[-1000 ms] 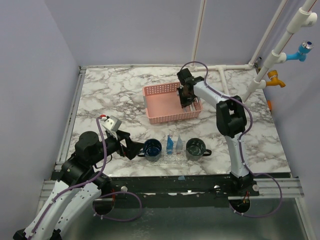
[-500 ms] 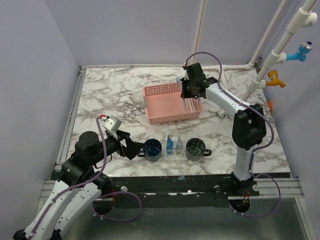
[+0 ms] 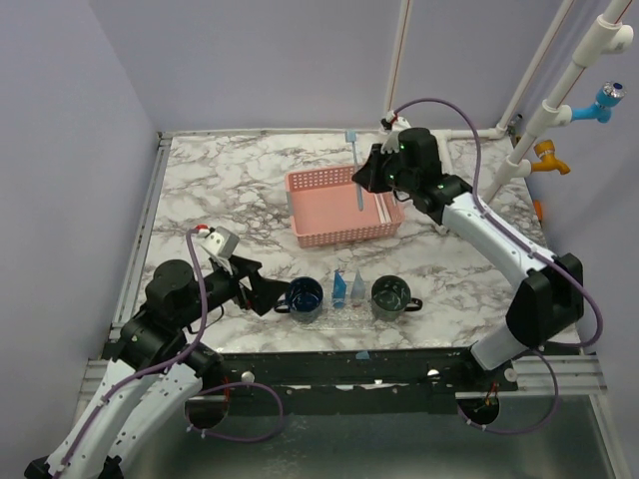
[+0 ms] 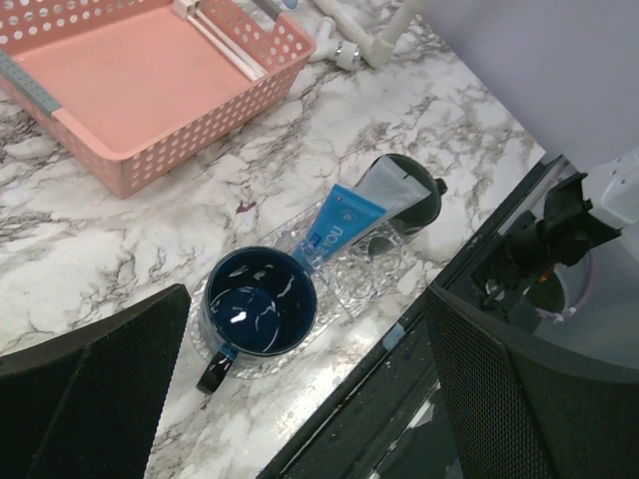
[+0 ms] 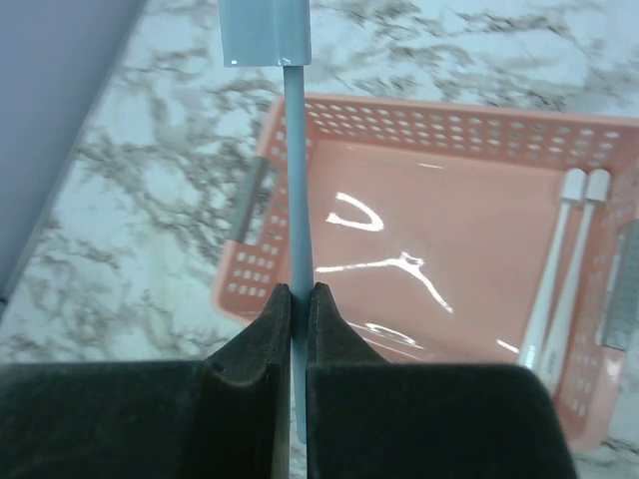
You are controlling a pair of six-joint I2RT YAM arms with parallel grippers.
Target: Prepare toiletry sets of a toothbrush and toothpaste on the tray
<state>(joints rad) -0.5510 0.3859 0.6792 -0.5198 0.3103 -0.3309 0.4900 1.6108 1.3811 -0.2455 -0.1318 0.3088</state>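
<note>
Judging by how things lie, I am fetching a toothbrush for one of the sets, and the sets are not yet complete. On my left, my left pincer (image 3: 268, 295) is hanging high over the table (image 3: 230, 190) just beside the navy mug (image 4: 260, 304). Its jaws are gaping wide and gripping nothing. That mug is sitting at the left end of the clear tray (image 4: 371, 275), with the blue tubes (image 4: 339, 225) lying in the middle and the green mug (image 3: 389, 294) at the right end.

Further right, my right pincer (image 5: 297, 295) is pinching the slim light-blue toothbrush (image 5: 297, 200) by its handle, jaws closed tight on it. The brush is pointing up and away, in the air above the pink basket (image 3: 329, 215). Two white toothbrushes (image 5: 559, 269) are lying along the basket's right wall. My right arm is reaching long across the table from its base, with the wrist over the basket's far right corner.

The next move, as I see it, is calling for me to swing the brush back toward the tray and lower it, handle first, into a mug without knocking the tubes.
</note>
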